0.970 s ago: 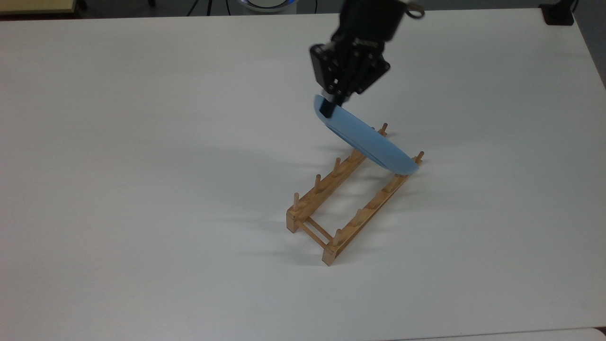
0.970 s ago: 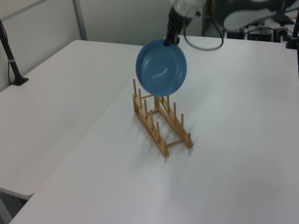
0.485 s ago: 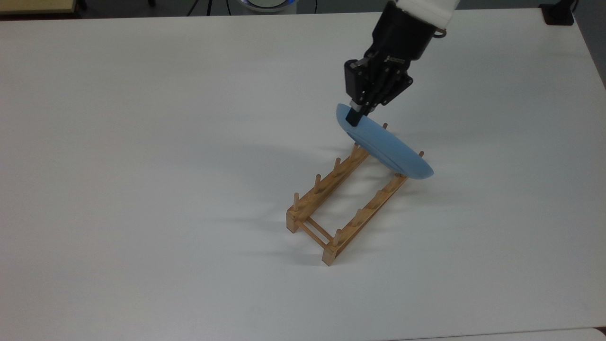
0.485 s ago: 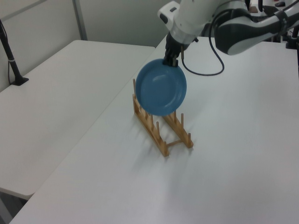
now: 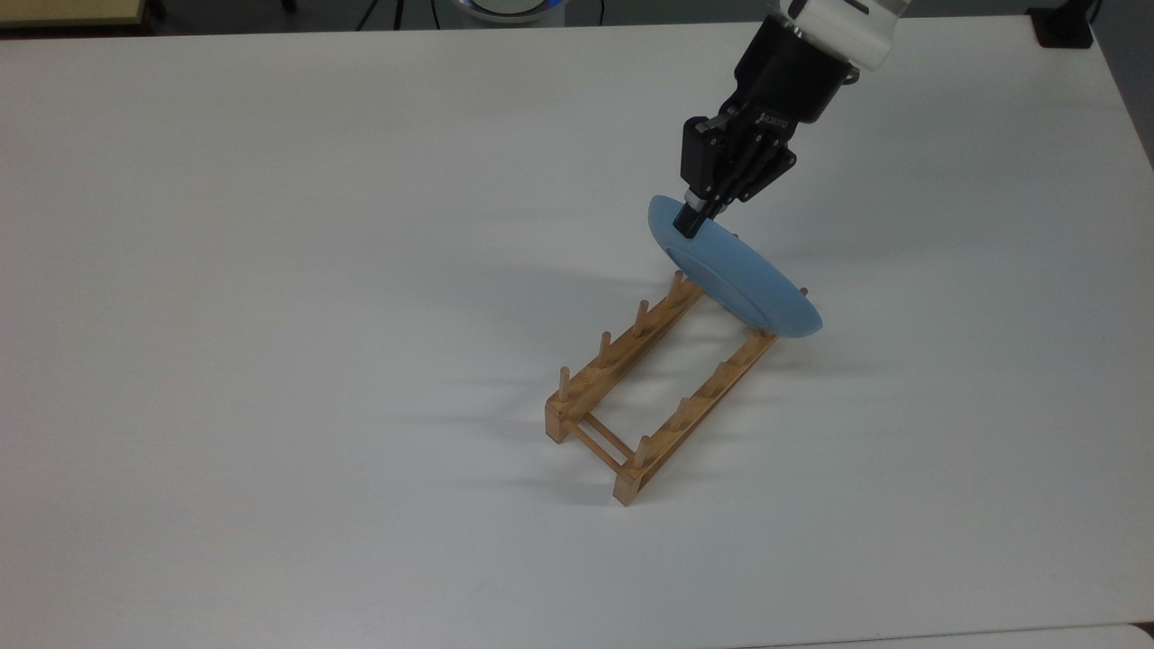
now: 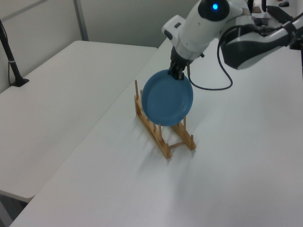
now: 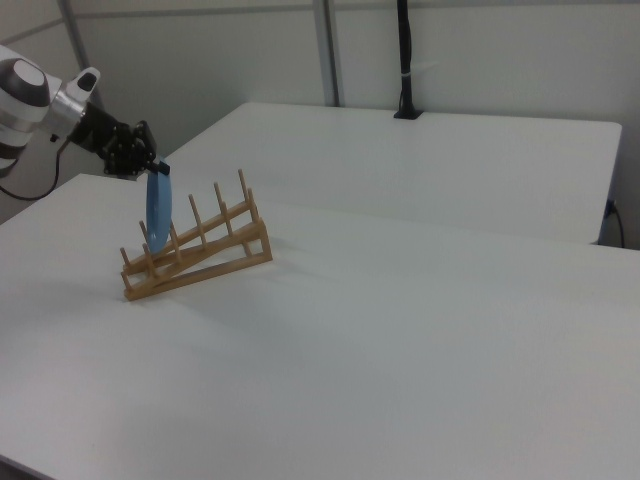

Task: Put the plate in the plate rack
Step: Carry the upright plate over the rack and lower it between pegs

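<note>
Plate (image 5: 735, 279) on edge, tilted, lower rim down among the pegs at the far end of plate rack (image 5: 654, 383) in the top view. Gripper (image 5: 692, 221) clamped on upper rim. Insertion step, nearly seated. Next, by judgement: settle between pegs, open fingers, lift clear without nudging.

Plate (image 5: 739, 281) plain light blue — rack (image 5: 631, 397) light-brown wood — hand (image 5: 692, 220) black.

White table (image 5: 270, 270) (a second one (image 7: 480, 160) adjoining); black post (image 7: 404, 60).
</note>
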`<action>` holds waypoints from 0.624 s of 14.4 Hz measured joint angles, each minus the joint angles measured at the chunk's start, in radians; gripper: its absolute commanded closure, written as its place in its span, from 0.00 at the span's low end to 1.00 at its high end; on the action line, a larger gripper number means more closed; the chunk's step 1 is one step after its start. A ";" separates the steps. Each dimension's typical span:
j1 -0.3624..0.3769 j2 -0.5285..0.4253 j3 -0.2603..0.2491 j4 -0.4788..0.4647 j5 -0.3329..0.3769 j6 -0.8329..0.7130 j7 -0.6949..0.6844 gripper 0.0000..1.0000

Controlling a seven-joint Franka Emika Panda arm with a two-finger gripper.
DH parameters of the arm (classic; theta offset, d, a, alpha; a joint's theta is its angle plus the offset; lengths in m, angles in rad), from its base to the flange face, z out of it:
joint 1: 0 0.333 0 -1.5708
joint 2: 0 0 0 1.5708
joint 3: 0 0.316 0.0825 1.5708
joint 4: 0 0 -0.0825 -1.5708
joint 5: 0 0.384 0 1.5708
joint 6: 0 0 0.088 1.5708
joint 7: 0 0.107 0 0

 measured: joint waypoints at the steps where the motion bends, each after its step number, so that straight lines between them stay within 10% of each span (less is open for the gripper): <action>1: 0.000 0.002 0.003 -0.009 -0.006 0.000 0.006 1.00; 3: 0.000 0.008 0.005 -0.015 -0.010 0.000 0.009 0.89; 7: 0.000 0.018 0.005 -0.018 -0.013 0.000 0.023 0.00; 9: -0.001 0.025 0.005 -0.020 -0.013 0.000 0.076 0.00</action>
